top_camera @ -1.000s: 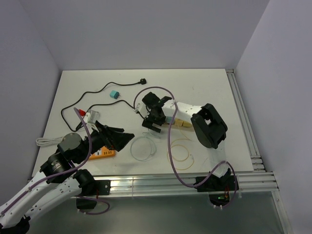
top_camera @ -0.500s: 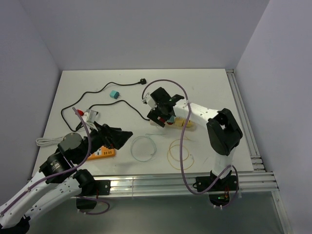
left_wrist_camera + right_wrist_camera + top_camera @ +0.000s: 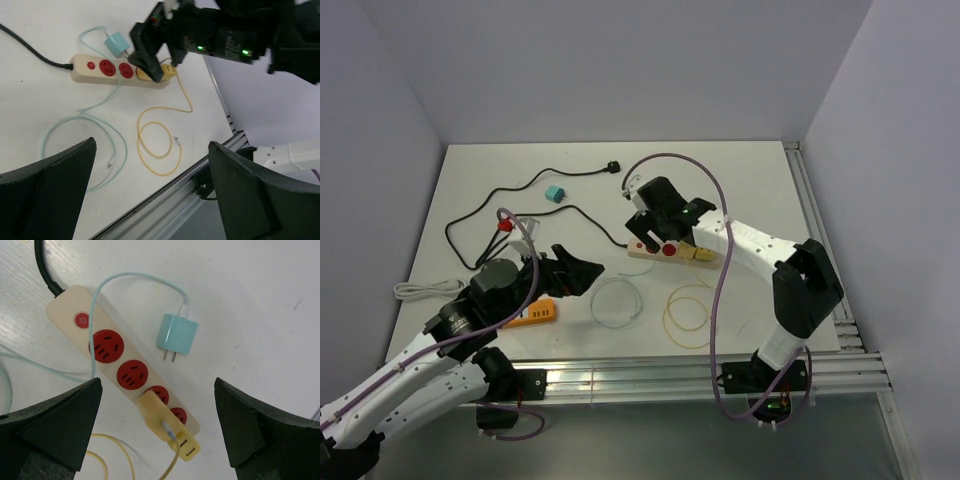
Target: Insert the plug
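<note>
A cream power strip (image 3: pixel 670 251) with red sockets lies mid-table; it also shows in the right wrist view (image 3: pixel 116 371) and the left wrist view (image 3: pixel 112 73). A yellow plug (image 3: pixel 161 419) rests on the strip's far end; I cannot tell if it is seated. A teal plug (image 3: pixel 176 334) lies loose beside the strip, prongs toward it, also in the left wrist view (image 3: pixel 119 44). My right gripper (image 3: pixel 160 440) hangs open and empty above the strip (image 3: pixel 650 232). My left gripper (image 3: pixel 150 200) is open and empty, left of the strip (image 3: pixel 576 272).
A black cable (image 3: pixel 520 190) runs from the strip to the back left, ending in a black plug (image 3: pixel 613 166). A second teal adapter (image 3: pixel 555 193), an orange box (image 3: pixel 534 313), a white cable (image 3: pixel 420 290), a pale teal loop (image 3: pixel 616 303) and a yellow loop (image 3: pixel 687 315) lie around. Metal rails (image 3: pixel 825 260) line the right and front edges.
My right gripper has lifted and drawn back from the strip while its arm stretched out to the right, uncovering the strip. My left gripper has moved slightly down.
</note>
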